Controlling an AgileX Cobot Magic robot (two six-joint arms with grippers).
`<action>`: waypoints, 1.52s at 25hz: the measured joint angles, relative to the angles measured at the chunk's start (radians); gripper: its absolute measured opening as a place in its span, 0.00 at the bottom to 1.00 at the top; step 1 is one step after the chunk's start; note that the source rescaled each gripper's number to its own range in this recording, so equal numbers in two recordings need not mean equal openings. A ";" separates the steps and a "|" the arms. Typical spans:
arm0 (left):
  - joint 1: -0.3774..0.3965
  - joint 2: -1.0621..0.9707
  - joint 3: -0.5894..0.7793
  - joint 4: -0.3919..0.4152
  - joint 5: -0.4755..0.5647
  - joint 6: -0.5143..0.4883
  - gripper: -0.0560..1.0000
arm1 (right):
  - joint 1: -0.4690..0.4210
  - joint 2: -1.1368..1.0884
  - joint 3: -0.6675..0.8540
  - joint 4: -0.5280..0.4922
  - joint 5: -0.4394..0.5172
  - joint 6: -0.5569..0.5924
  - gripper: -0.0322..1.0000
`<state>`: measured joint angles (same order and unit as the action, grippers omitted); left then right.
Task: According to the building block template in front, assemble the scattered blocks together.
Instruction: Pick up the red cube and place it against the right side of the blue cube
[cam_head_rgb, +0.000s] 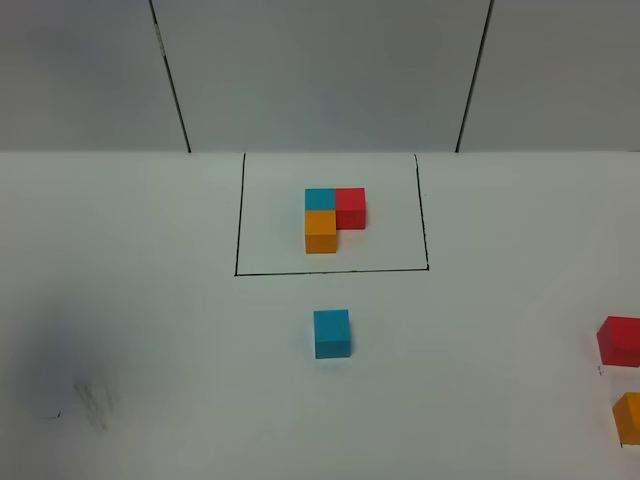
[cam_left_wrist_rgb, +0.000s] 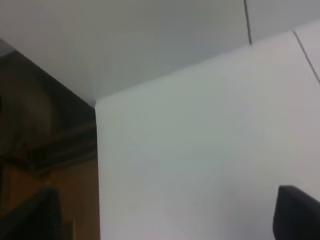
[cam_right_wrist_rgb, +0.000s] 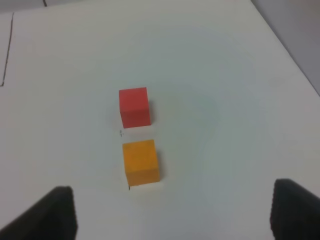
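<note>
Black right claw (cam_right_wrist_rgb: 172, 210) spread wide above orange cube (cam_right_wrist_rgb: 141, 162), left claw (cam_left_wrist_rgb: 167, 215) wide, empty

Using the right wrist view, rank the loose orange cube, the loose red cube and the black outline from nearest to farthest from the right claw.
1. orange cube: just ahead of the open right claw.
2. red cube: just beyond the orange one, not touching it.
3. black outline: farthest, off to one side.

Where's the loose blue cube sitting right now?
In the exterior high view the loose blue cube sits mid-table, just in front of the black outline; the loose red cube and loose orange cube lie far right.
</note>
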<state>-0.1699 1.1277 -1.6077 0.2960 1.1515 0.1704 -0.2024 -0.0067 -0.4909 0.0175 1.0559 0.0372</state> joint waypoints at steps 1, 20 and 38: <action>0.000 -0.029 0.000 -0.020 0.010 -0.002 0.86 | 0.000 0.000 0.000 0.000 0.000 0.000 0.67; 0.121 -0.842 0.384 -0.303 0.043 0.092 0.68 | 0.000 0.000 0.000 0.000 0.000 0.000 0.67; 0.338 -1.134 1.005 -0.372 0.005 -0.106 0.68 | 0.000 0.000 0.000 0.000 0.000 0.000 0.67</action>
<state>0.1685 -0.0058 -0.6029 -0.0765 1.1568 0.0644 -0.2024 -0.0067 -0.4909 0.0175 1.0559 0.0372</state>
